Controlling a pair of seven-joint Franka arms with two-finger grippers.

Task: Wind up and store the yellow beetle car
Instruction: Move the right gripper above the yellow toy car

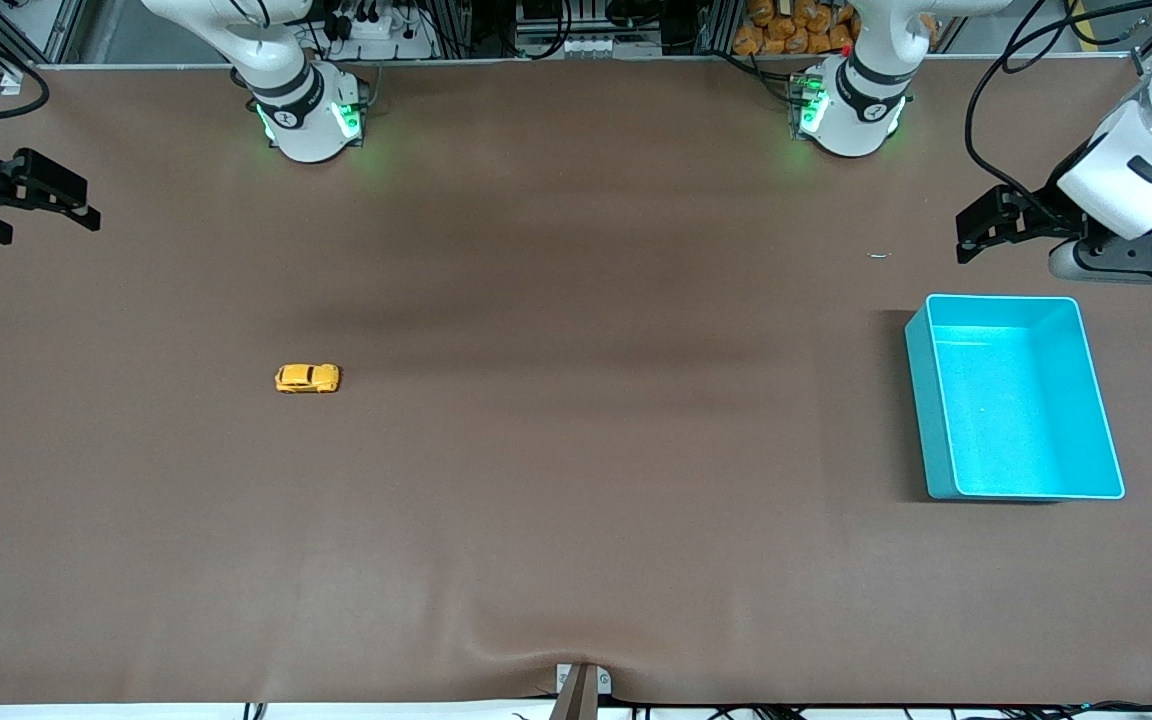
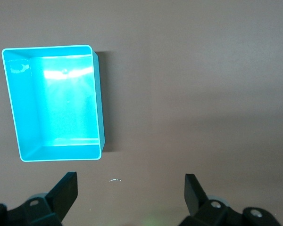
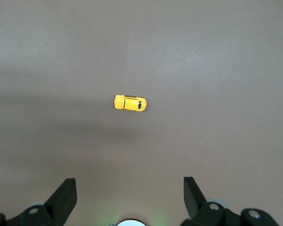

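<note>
Brown table (image 1: 576, 480) bare between yellow beetle car (image 1: 307, 378) and teal bin (image 1: 1096, 400), nothing in the way. Bin toward the left arm's end, holding nothing. Car tiny, rounded, yellow-orange, dark windows, upright on its wheels toward the right arm's end. Left gripper (image 2: 131, 192) up over table beside bin, jaws spread wide, nothing held. Right gripper (image 3: 129, 194) likewise spread, waiting at table's edge.

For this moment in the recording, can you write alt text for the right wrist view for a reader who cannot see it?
A tiny yellow beetle car sits alone on the brown table, seen from above. The right gripper hangs over the table with its fingers wide open and empty, the car well clear of them.
</note>
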